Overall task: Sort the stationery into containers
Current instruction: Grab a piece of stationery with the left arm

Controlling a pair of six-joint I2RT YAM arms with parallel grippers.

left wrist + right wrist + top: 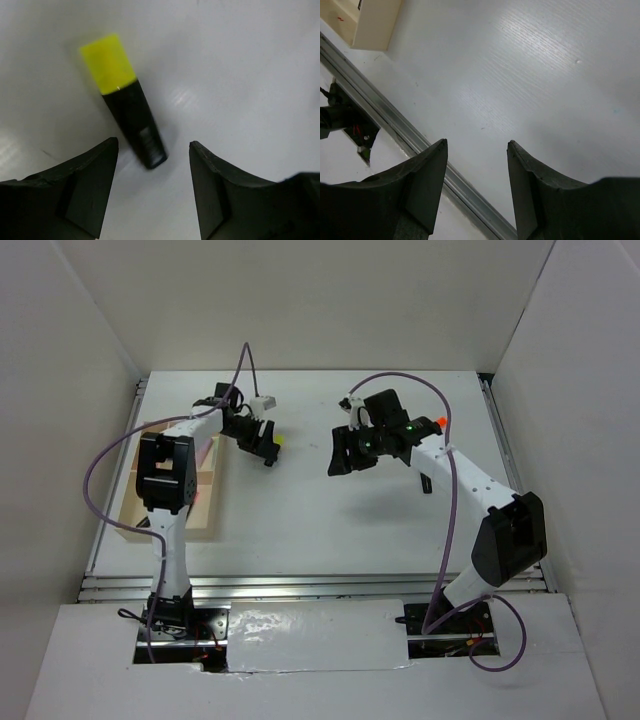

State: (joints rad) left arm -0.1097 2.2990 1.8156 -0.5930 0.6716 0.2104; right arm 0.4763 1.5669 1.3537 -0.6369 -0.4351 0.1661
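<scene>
A black marker with a yellow cap point(125, 100) lies flat on the white table. In the top view its yellow cap point(281, 439) and the tip of its black end show beside my left gripper point(268, 452). That gripper point(153, 145) is open, and the marker's black end lies just ahead of the gap between the fingertips, untouched. The tan wooden tray point(165, 532) sits at the far left, largely hidden under my left arm, with something pink point(206, 452) inside. My right gripper point(338, 455) is open and empty point(476, 145) above bare table. An orange cap point(440, 421) peeks out behind the right arm.
White walls close in the table on three sides. A metal rail point(415, 140) runs along the table's near edge. A corner of the tray point(372, 22) shows in the right wrist view. Purple cables loop over both arms.
</scene>
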